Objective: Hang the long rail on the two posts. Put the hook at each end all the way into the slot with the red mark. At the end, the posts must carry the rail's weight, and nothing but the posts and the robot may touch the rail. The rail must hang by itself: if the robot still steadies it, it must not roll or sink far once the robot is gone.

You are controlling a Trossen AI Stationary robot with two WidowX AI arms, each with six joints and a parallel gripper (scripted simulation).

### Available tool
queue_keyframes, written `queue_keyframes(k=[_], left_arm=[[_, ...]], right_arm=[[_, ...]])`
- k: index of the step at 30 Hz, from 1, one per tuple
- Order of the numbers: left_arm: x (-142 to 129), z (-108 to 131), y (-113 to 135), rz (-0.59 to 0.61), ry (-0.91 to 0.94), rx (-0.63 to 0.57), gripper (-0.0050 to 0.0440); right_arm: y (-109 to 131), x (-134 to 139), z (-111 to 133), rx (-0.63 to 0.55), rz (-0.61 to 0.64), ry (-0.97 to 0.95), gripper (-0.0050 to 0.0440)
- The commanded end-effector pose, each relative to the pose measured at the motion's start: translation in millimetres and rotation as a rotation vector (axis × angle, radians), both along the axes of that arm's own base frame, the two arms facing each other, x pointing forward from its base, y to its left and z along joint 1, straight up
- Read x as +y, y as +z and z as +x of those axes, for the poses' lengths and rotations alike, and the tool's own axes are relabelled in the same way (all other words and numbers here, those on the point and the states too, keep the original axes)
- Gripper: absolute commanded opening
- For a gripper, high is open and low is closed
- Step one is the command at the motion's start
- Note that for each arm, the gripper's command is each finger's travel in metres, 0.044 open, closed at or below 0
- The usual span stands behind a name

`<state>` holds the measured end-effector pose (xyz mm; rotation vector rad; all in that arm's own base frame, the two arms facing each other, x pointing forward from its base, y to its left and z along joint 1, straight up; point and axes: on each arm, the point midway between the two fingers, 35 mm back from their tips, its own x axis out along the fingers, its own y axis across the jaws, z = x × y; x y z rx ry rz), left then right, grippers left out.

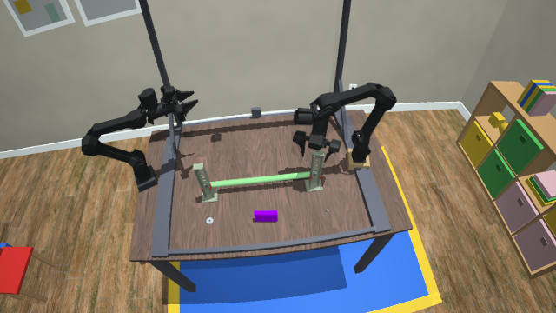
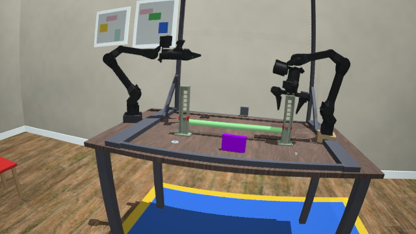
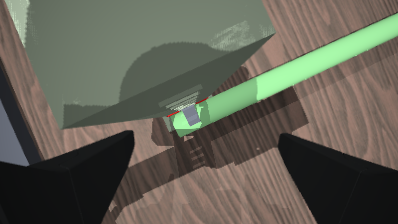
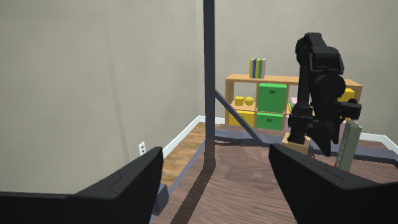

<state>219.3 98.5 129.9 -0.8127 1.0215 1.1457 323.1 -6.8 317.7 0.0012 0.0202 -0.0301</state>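
The light green rail (image 1: 261, 179) (image 2: 234, 125) (image 3: 310, 65) spans the two grey-green posts, its ends at the red marks. One post (image 1: 199, 166) (image 2: 184, 108) stands at picture left in the top and exterior views. The other post (image 1: 314, 187) (image 2: 285, 142) (image 3: 150, 30) (image 4: 351, 145) stands at picture right. A grey hook (image 3: 191, 115) sits at its red mark; its full depth is hard to tell. My left gripper (image 1: 315, 157) (image 2: 288, 110) (image 3: 207, 139) is wide open near this post's top, above the rail. My right gripper (image 1: 195, 96) (image 2: 200, 55) (image 4: 216, 152) is open, empty, raised and level, clear of the rail.
A purple block (image 1: 266, 216) (image 2: 234, 143) stands in front of the rail, apart from it. A small white ring (image 1: 209, 221) (image 2: 175, 142) and a tiny piece (image 1: 327, 210) (image 2: 296, 153) lie near the front. Dark frame bars edge the table, with uprights behind the arms.
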Motion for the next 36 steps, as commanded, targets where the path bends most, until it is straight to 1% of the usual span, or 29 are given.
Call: queue_keyframes(k=[1, 12, 13, 16, 18, 20, 22, 23, 25, 29, 35, 36], left_arm=[[4.1, -4.0, 1.0, 0.01, 0.007, 0.001, 0.044], [3.4, -0.8, 3.9, 0.008, 0.007, -0.012, 0.044], [2.0, -1.8, 0.9, 0.005, 0.006, -0.009, 0.044], [-5.2, 8.0, 0.5, -0.012, -0.003, -0.05, 0.044], [-16.3, 22.8, 7.3, -0.02, -0.04, -0.11, 0.044], [-16.3, 22.8, 7.3, -0.02, -0.04, -0.11, 0.044], [-34.0, 40.5, 17.6, -0.03, -0.117, -0.183, 0.044], [-42.7, 46.8, 17.7, -0.033, -0.173, -0.211, 0.044], [-51.8, 57.3, 21.1, -0.027, -0.263, -0.272, 0.044], [-59.4, 74.3, 35.9, 0.018, -0.419, -0.392, 0.044], [-66.9, 89.4, 59.4, 0.119, -0.623, -0.536, 0.044], [-66.9, 89.4, 59.4, 0.119, -0.623, -0.536, 0.044]], right_arm=[[8.8, 8.5, -9.8, -0.083, -0.004, 0.037, 0.0315], [8.4, 7.6, -9.1, -0.082, -0.004, 0.033, 0.0315], [9.2, 7.6, -9.1, -0.083, -0.004, 0.033, 0.0315], [12.7, 6.8, -8.8, -0.089, -0.002, 0.03, 0.0315], [12.7, 6.8, -8.8, -0.089, -0.002, 0.03, 0.0315], [12.7, 6.8, -8.8, -0.089, -0.002, 0.03, 0.0315], [12.7, 6.8, -8.8, -0.089, -0.002, 0.03, 0.0315], [12.7, 6.8, -8.8, -0.089, -0.002, 0.03, 0.0315], [12.7, 6.8, -8.8, -0.089, -0.002, 0.03, 0.0315], [12.7, 6.8, -8.8, -0.089, -0.002, 0.03, 0.0315], [12.7, 6.8, -8.8, -0.089, -0.002, 0.03, 0.0315], [12.7, 6.8, -8.8, -0.089, -0.002, 0.03, 0.0315]])
